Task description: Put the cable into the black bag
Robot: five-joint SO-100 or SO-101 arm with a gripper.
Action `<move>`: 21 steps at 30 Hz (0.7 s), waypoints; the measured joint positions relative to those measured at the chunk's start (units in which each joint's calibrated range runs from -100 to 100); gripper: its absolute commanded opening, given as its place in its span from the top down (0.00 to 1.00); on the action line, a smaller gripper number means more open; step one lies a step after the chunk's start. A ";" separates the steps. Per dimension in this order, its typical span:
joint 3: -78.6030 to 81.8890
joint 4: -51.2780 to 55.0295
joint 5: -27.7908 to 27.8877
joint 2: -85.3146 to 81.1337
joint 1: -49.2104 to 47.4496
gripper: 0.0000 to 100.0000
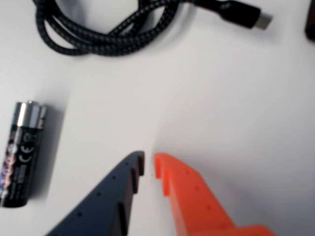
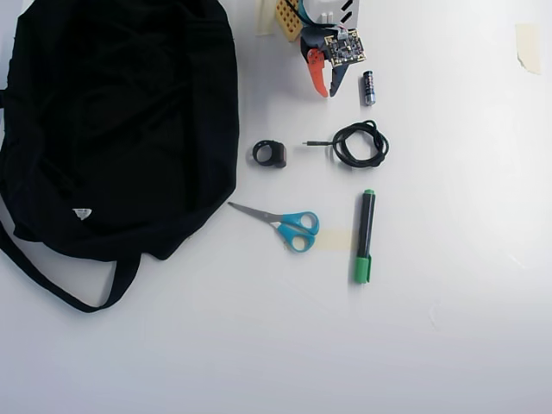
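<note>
Gripper (image 2: 329, 90) nearly closed, empty, near the cable (image 2: 360, 143).

Bright, even light floods the white table (image 2: 448, 345) in the overhead view, washing it nearly blank toward the lower right. Shadows are faint; the scissors (image 2: 289, 226) and green marker (image 2: 365, 237) cast only thin soft edges. The black bag (image 2: 121, 121) swallows detail, its folds barely readable, no glare on it. In the wrist view the battery (image 1: 22, 155) left of the gripper (image 1: 148, 164) is fairly sharp, its CE mark readable, with a bright highlight on its metal cap. The gripper fingers are out of focus. The cable (image 1: 108, 27), above the battery, shows its braid fairly clearly, with a diffuse shadow.
</note>
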 measured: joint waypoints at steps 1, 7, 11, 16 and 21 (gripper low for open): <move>0.00 0.00 0.00 0.00 0.00 0.98; 0.00 0.00 0.00 0.00 0.00 0.98; 0.00 0.00 0.00 0.00 0.00 0.98; 0.00 -1.29 0.29 0.00 0.00 0.98; 0.00 -14.17 0.39 1.91 0.00 0.98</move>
